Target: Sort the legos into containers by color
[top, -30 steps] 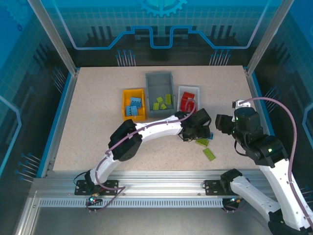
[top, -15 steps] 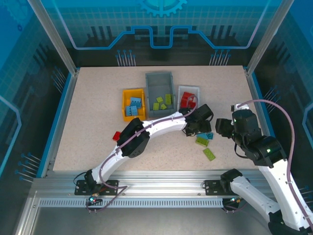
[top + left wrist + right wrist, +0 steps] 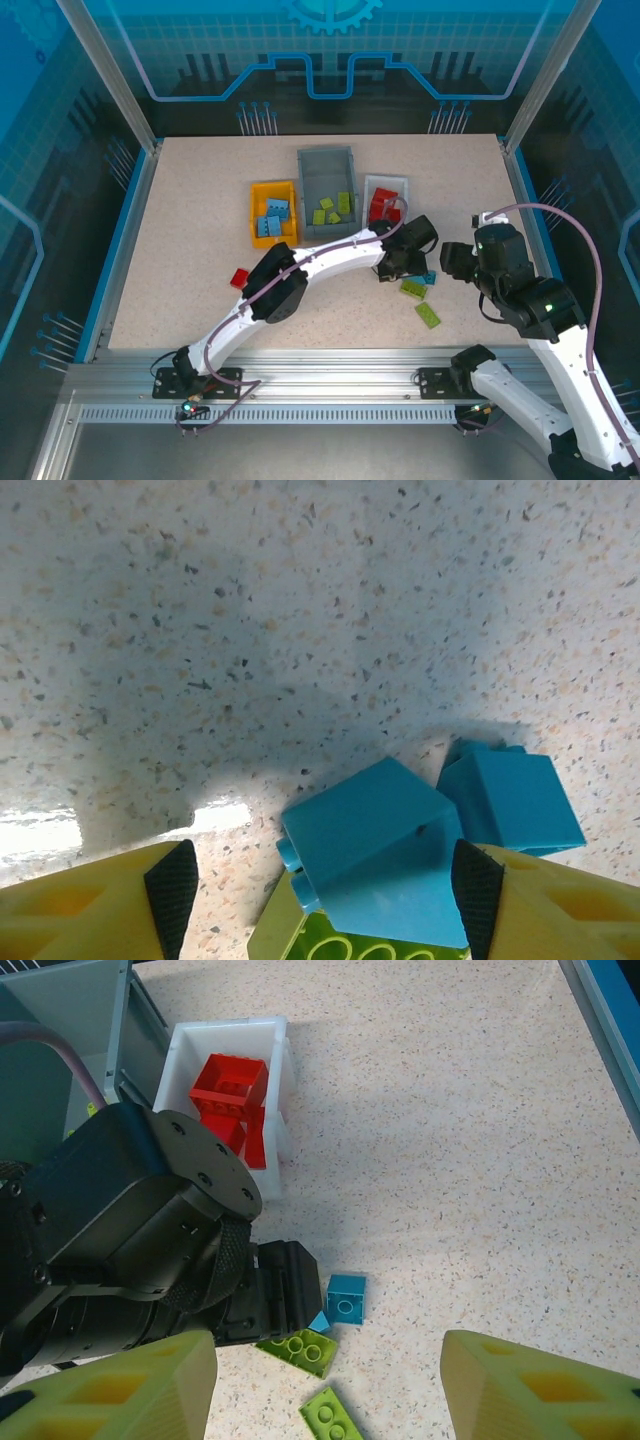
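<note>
Left to right across the speckled table (image 3: 180,220): a lone red studded plastic brick (image 3: 240,277) lies well apart from the bins, at their 7 o'clock. At the table's 12 o'clock three open rectangular bins stand in a row. The small yellow-orange plastic bin (image 3: 272,185) holds light blue bricks (image 3: 272,218), the larger grey plastic bin (image 3: 325,160) holds lime green bricks (image 3: 335,208), and the small white plastic bin (image 3: 385,181) holds red bricks (image 3: 383,207). At 6 o'clock from the white bin, the left gripper (image 3: 322,885) has its fingers spread astride a tilted light blue brick (image 3: 370,840) resting on a lime green brick (image 3: 350,948). Another light blue brick (image 3: 515,800) sits just beside, at 2 o'clock. A flat lime green plate (image 3: 428,315) lies near, at 5 o'clock. The right gripper (image 3: 325,1385) hovers at 3 o'clock, fingers wide apart, pinching nothing
</note>
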